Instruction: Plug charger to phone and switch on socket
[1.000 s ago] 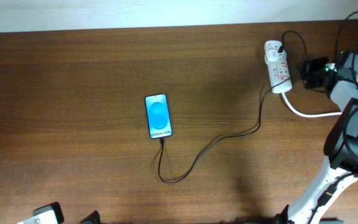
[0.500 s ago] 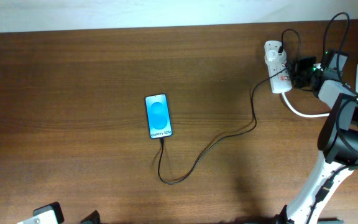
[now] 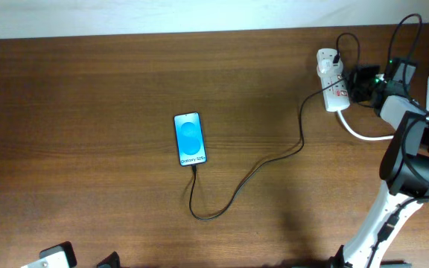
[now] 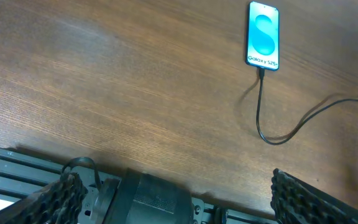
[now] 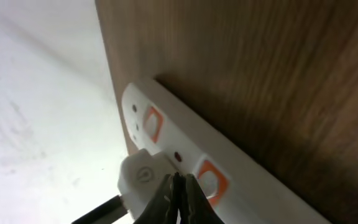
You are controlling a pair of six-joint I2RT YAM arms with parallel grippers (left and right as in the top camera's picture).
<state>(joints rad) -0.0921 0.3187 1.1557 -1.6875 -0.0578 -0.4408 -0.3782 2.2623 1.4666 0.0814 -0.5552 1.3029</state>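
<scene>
1 right claw [image 5: 178, 190], mine, tips pressed together at white oblong power strip [image 5: 166, 134]. 1 left claw [image 4: 180, 196], mine, spread apart, empty. 1 thin black cable [image 3: 259, 167], tip meeting slim blue-screened phone [image 3: 189, 138].

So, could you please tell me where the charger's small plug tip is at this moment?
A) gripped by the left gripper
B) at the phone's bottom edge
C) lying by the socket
B: the charger runs straight up to the phone and its tip meets the phone's bottom edge, in both the overhead and left wrist views.
</scene>
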